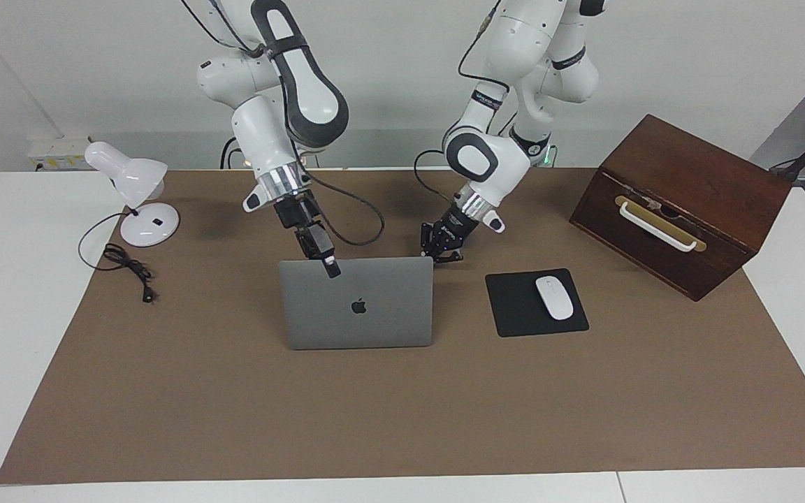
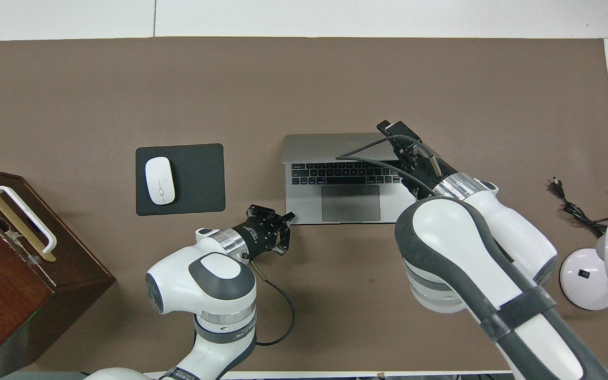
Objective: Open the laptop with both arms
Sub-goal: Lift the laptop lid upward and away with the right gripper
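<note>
The silver-grey laptop [image 1: 374, 318] stands partly open in the middle of the brown mat, its lid with the apple logo raised steeply. In the overhead view its keyboard deck [image 2: 304, 203] and dark keys show. My right gripper [image 1: 329, 264] is open at the lid's top edge near the corner toward the right arm's end; it also shows in the overhead view [image 2: 391, 131]. My left gripper [image 1: 446, 256] is low at the deck's corner nearest the left arm, its fingers spread, one fingertip [image 2: 289, 216] touching that corner.
A black mouse pad [image 1: 514, 307] with a white mouse [image 1: 555, 297] lies beside the laptop toward the left arm's end. A brown wooden box [image 1: 682, 202] with a white handle stands past it. A white desk lamp [image 1: 138, 202] and its black cord [image 1: 126, 265] are at the right arm's end.
</note>
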